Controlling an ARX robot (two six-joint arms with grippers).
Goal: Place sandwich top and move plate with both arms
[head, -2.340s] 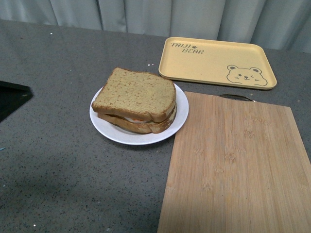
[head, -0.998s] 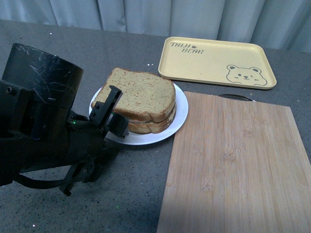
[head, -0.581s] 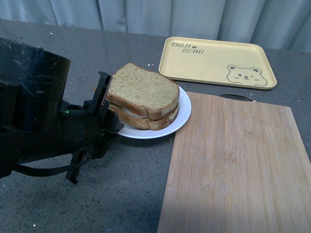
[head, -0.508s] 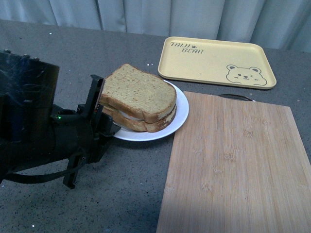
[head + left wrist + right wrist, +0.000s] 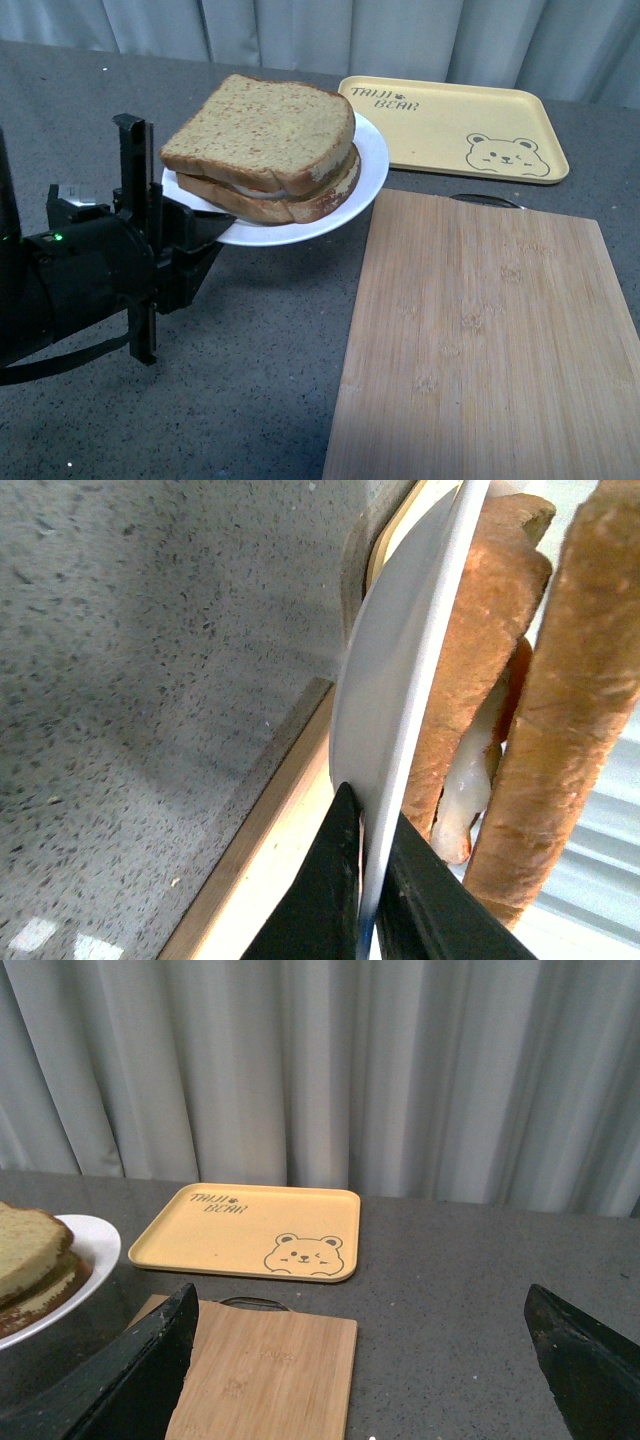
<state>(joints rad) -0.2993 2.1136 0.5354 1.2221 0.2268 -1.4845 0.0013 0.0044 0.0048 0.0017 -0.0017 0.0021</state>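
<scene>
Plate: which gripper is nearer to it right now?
Left. The left gripper is clamped on the plate at its rim; the right gripper is open, apart from it, touching nothing.

Brown sandwich top (image 5: 265,125), white plate (image 5: 372,170), yellow tray (image 5: 440,125) with bear drawing, speckled grey table (image 5: 250,360).

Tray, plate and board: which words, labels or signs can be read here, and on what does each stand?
"TAIJI BEAR": on the yellow tray, a bear face drawn in its opposite corner.
Faint mark on the board: too small to read.
Plate: no text.
</scene>
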